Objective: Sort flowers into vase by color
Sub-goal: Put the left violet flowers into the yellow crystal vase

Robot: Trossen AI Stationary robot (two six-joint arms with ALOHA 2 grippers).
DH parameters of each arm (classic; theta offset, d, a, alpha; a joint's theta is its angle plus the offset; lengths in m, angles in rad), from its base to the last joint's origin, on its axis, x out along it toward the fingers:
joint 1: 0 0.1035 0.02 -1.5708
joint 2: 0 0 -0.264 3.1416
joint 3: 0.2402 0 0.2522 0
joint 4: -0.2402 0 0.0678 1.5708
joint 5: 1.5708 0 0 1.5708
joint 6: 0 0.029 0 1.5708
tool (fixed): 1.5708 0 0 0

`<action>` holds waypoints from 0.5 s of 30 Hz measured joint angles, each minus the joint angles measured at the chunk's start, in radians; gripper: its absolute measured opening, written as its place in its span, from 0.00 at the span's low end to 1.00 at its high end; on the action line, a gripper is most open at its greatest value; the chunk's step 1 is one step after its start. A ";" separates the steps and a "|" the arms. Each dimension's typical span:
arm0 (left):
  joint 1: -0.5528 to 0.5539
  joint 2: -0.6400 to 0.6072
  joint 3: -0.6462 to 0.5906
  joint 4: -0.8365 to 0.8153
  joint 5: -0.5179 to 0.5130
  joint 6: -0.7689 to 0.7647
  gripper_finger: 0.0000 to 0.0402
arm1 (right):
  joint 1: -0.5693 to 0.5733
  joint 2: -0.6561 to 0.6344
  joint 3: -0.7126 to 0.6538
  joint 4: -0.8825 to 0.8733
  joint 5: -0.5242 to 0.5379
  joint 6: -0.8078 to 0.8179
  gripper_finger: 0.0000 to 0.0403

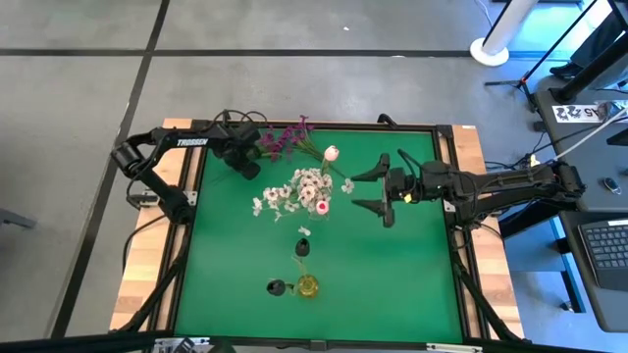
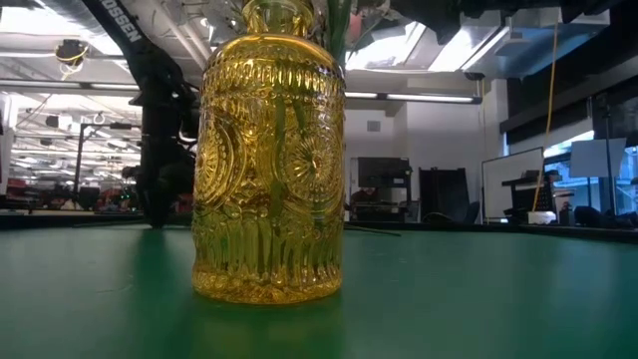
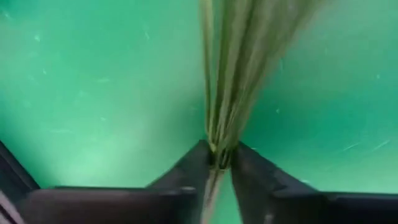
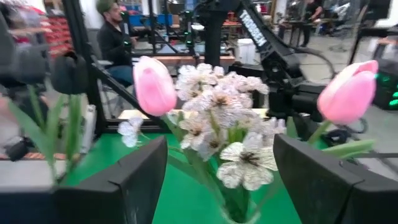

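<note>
Right then, the left gripper (image 1: 251,157) was at the far left of the green table (image 1: 392,265), and its wrist view showed the two dark fingers (image 3: 186,168) pinched tight on a bundle of thin green stems (image 3: 227,81) rising straight out from between them. From above, those stems appeared to belong to the magenta-purple sprigs (image 1: 285,139), whose blooms fanned out just beside that gripper toward the middle. So the step in hand looked like the pick of the purple bunch: grip made, carry not yet begun. The right gripper (image 1: 381,192) hung with its jaws spread wide and nothing between them, facing the vase of white blossoms (image 4: 224,130) and pink tulips (image 4: 154,84) standing mid-table. Nearer the front edge stood a yellow glass vase (image 1: 309,285), holding black tulips, one bloom leaning out beside it and another a little behind. Next, by my reading, the left arm needed to lift the sprigs clear, swing them over the vase meant for that colour, and lower the stems squarely into its narrow neck; which vase that was, these views didn't settle.
</note>
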 joint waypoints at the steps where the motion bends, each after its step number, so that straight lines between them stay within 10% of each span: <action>1: -0.003 0.000 0.000 -0.004 0.009 -0.018 0.10 | 0.000 0.000 0.000 0.005 -0.009 0.010 0.72; 15: -0.034 -0.422 -0.006 -0.055 0.152 -0.198 0.01 | 0.000 0.000 -0.001 0.079 0.008 0.032 0.72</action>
